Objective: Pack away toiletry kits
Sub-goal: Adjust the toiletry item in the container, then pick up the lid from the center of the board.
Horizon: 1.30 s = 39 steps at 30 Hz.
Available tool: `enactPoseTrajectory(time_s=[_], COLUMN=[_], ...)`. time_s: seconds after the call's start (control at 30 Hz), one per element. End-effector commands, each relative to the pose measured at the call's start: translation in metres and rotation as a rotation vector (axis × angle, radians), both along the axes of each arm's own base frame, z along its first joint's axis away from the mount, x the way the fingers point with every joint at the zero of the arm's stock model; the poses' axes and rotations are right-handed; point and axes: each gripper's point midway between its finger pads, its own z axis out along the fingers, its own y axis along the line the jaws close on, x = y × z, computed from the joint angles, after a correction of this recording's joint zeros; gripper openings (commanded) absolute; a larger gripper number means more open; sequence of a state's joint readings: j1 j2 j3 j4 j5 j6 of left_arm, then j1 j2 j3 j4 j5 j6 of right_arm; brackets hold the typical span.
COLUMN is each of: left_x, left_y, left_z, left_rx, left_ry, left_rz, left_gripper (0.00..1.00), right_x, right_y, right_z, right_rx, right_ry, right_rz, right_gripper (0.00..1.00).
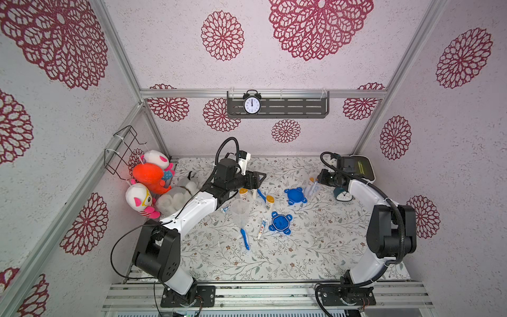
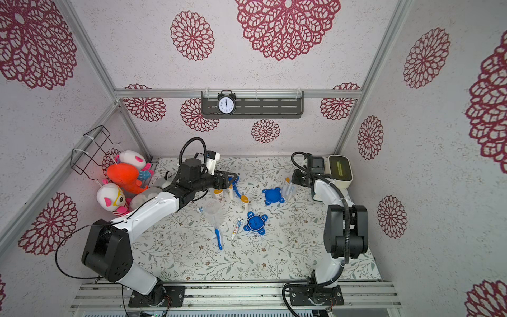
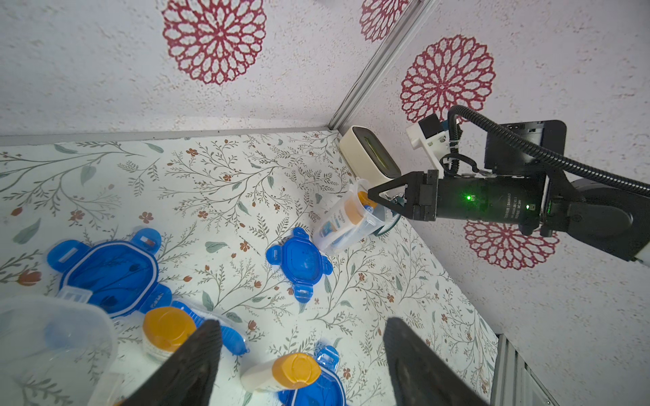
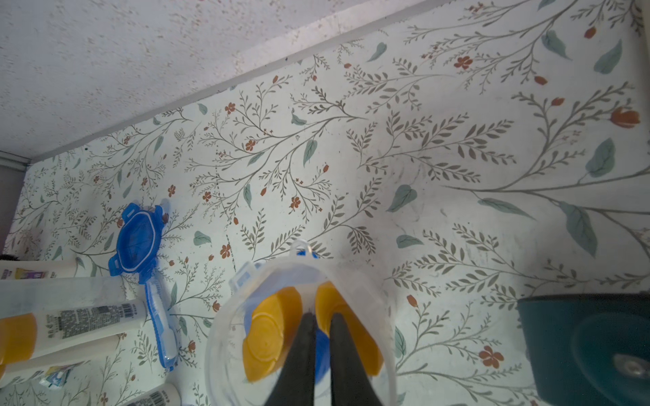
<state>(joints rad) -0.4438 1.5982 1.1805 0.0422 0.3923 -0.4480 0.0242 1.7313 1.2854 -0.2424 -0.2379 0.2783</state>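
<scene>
In both top views, the left gripper [image 1: 259, 181] is seen at mid-frame above a white orange-capped bottle [image 1: 243, 193]. The right gripper [image 1: 318, 178] is seen right of centre, at the mouth of a tilted clear jar [image 1: 312, 189]. An empty jar [image 1: 240, 211], a blue toothbrush [image 1: 245, 238], a toothpaste tube [image 1: 262, 229], a blue four-tab lid [image 1: 295, 196] and a second lid [image 1: 280, 222] are scattered on the counter [image 1: 301, 255] around the centre.

In the left wrist view, the left jaws are shown spread wide at the lower edge. An upright bottle [image 3: 281, 372] beside a lid [image 3: 327, 390] is framed between them. At the right, the tilted clear jar [image 3: 343, 225], packed with orange-capped bottles, is met by the right gripper [image 3: 381, 202].

In the right wrist view, the right jaws are seen at bottom centre, almost pressed together inside that jar's rim, between two orange caps [image 4: 272, 334]. A strip of blue is visible in the slit, but whether anything is pinched cannot be told. A teal alarm clock [image 4: 591, 348] is cut off at the lower right.
</scene>
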Motion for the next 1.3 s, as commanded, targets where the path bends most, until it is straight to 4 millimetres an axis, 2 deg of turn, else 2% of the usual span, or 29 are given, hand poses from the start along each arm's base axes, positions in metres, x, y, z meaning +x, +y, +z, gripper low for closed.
enactPoseTrajectory(time_s=[0.0,0.1,0.23,0.33,0.47,0.57,0.73,0.87,1.03,1.27], left_x=[0.001,0.001,0.001,0.002,0.000,-0.004,-0.017,-0.027,-0.034,-0.037], left_y=[0.003,0.004,0.005,0.006,0.008,0.011,0.018,0.023,0.024,0.023], left_z=[0.016,0.013,0.012,0.011,0.012,0.011,0.003,-0.008,-0.016,-0.023], left_rx=[-0.013,-0.014,-0.015,-0.011,-0.001,0.019,0.071,0.099,0.107,0.103], left_ry=[-0.052,-0.046,-0.040,-0.032,-0.023,-0.014,0.027,0.052,0.068,0.095], left_rz=[0.008,0.014,0.021,0.028,0.035,0.037,0.023,0.024,0.007,-0.002], left_gripper=[0.76,0.76,0.77,0.77,0.77,0.77,0.76,0.76,0.76,0.76], right_x=[-0.007,-0.009,-0.015,-0.027,-0.054,-0.082,-0.141,-0.168,-0.177,-0.160], right_y=[-0.003,-0.004,-0.003,0.000,0.007,0.021,0.072,0.095,0.119,0.127], right_z=[0.017,0.028,0.070,0.093,0.095,0.078,0.016,-0.024,-0.056,-0.086], right_rx=[-0.020,-0.032,-0.028,-0.007,0.032,0.107,0.256,0.277,0.290,0.275], right_ry=[-0.039,-0.073,-0.183,-0.231,-0.214,-0.146,0.100,0.190,0.253,0.279], right_rz=[0.005,0.000,-0.017,-0.025,-0.034,-0.008,0.189,0.262,0.351,0.330], right_gripper=[0.13,0.19,0.40,0.43,0.39,0.34,0.36,0.39,0.39,0.36])
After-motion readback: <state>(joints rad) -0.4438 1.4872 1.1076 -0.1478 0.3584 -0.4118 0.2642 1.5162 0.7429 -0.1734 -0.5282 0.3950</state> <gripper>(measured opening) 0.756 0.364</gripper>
